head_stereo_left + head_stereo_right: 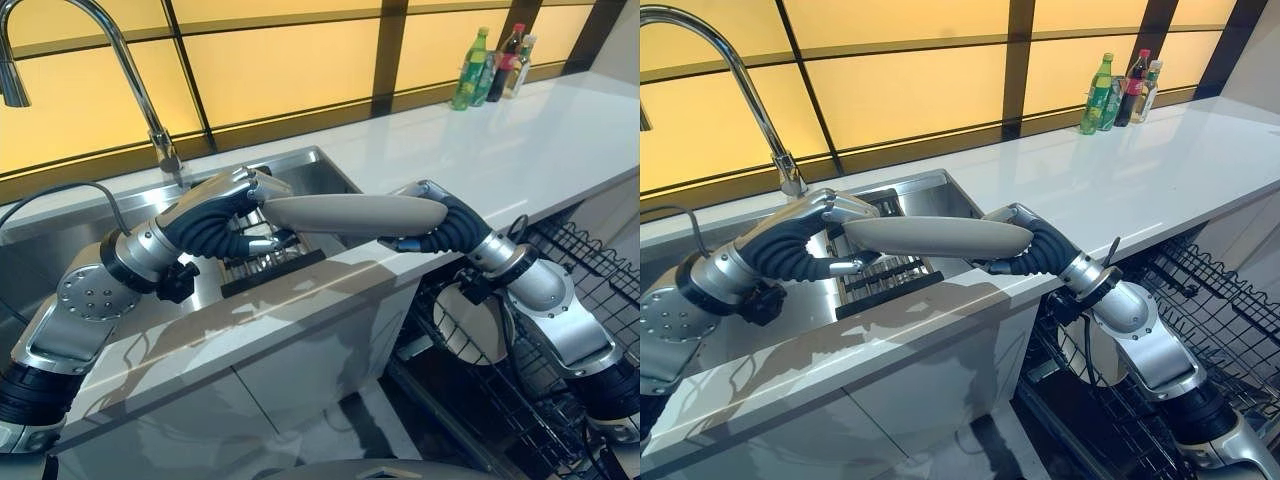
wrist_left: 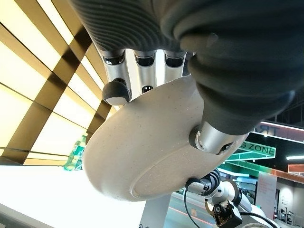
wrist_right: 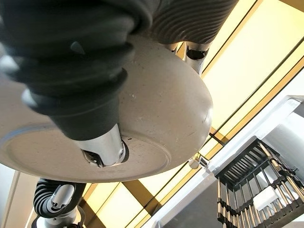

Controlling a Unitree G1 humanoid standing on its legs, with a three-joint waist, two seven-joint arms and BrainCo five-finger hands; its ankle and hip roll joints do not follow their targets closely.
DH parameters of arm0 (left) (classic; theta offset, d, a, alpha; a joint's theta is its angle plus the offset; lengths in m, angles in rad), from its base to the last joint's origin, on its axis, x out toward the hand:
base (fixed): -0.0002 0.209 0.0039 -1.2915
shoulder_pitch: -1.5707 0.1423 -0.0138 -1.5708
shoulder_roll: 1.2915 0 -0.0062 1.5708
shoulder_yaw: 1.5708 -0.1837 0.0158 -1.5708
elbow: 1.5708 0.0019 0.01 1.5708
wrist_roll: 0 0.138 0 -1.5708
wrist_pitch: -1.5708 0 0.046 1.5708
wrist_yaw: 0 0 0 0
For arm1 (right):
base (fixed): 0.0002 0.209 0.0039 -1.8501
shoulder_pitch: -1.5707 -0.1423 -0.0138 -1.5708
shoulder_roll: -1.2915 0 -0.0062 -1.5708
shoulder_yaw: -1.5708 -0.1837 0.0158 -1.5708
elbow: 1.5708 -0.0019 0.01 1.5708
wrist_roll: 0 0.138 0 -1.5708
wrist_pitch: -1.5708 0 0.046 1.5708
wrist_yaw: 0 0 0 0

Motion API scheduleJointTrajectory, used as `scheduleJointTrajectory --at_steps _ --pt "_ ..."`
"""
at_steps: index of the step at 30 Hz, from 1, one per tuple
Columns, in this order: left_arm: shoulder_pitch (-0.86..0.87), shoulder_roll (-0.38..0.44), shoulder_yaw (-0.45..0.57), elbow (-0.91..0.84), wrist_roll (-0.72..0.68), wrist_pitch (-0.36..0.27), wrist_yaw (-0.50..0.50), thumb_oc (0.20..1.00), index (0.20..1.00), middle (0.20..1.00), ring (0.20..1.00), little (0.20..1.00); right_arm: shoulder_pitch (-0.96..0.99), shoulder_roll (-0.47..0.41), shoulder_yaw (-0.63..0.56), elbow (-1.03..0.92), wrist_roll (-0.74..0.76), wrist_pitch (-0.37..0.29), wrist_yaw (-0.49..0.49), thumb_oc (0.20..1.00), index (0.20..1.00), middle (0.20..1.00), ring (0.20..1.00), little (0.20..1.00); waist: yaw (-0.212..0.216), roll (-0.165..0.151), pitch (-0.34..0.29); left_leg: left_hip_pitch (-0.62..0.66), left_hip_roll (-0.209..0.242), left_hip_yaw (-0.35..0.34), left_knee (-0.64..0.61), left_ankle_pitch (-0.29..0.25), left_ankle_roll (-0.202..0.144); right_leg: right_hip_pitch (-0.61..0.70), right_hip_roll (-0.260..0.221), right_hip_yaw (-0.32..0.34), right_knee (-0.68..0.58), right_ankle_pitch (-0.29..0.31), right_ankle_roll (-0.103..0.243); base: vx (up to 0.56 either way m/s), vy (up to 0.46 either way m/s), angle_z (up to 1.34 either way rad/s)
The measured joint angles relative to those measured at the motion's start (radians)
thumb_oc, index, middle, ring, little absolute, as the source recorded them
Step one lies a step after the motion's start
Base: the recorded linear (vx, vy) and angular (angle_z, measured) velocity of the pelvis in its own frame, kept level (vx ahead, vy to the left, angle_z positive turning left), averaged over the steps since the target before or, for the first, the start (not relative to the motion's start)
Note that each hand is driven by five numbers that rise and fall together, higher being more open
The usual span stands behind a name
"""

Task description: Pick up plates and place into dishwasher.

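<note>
Holding one beige plate (image 1: 355,213) between them, the left hand (image 1: 222,215) and the right hand (image 1: 437,222) are each gripping an opposite rim, fingers above and thumb beneath, so the plate is hanging level in the air over the sink's (image 1: 300,170) front edge and the white worktop (image 1: 520,150). The main risk is a slip in the handover: if the left fingers (image 2: 142,66) are letting go before the right grip is firm, the plate is likely dropping onto the dark drying rack (image 1: 262,262) or the worktop edge. If later swinging it down toward the open dishwasher rack (image 1: 560,330), the right arm is also risking a knock against the white dish (image 1: 475,325) already standing there.
</note>
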Motion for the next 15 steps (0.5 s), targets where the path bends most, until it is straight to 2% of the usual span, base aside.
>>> scheduleJointTrajectory --at_steps 7,10,11,13,15 --pt "0.000 -0.020 0.000 0.009 0.000 0.002 -0.003 0.200 0.200 0.200 0.200 0.200 0.000 0.002 0.000 0.000 0.000 0.000 -0.012 0.200 0.200 0.200 0.200 0.200 0.000 0.008 0.000 0.001 0.001 0.001 0.002 0.000 0.000 0.002 0.001 0.000 0.000 0.000 0.000 0.00 0.000 0.00" --pt "0.000 -0.051 -0.001 0.010 -0.006 0.050 0.003 0.200 0.200 0.200 0.200 0.200 0.000 0.023 0.001 0.005 -0.003 0.000 -0.039 0.200 0.200 0.200 0.200 0.200 -0.001 0.011 0.000 0.001 0.001 0.002 0.002 0.000 0.000 0.002 0.000 0.000 0.000 0.000 0.000 -0.03 -0.003 0.00" --pt "0.000 -0.068 -0.004 0.010 -0.016 0.076 0.011 0.357 0.357 0.357 0.357 0.357 0.001 0.034 0.001 0.010 -0.003 0.000 -0.050 0.200 0.200 0.200 0.200 0.200 -0.001 0.011 0.000 0.001 0.000 0.003 0.003 0.000 0.000 0.002 0.001 0.000 0.000 0.000 0.000 -0.04 -0.010 0.00" --pt "0.005 -0.126 -0.006 0.023 -0.047 0.142 0.035 1.000 1.000 1.000 1.000 1.000 0.001 0.065 0.001 0.015 -0.013 -0.001 -0.068 0.200 0.200 0.200 0.200 0.200 -0.001 0.013 0.000 0.001 0.004 0.003 0.002 -0.004 0.003 0.002 0.001 0.000 0.000 0.000 0.000 0.00 0.000 0.00" --pt "0.006 -0.208 -0.005 0.064 -0.078 0.195 0.091 1.000 1.000 1.000 1.000 1.000 0.007 0.110 0.004 0.015 -0.020 -0.007 -0.084 0.200 0.200 0.200 0.200 0.200 -0.002 0.015 0.000 0.001 0.002 0.004 0.003 -0.004 0.002 0.002 0.003 0.000 0.000 0.000 -0.001 0.00 0.000 0.00"
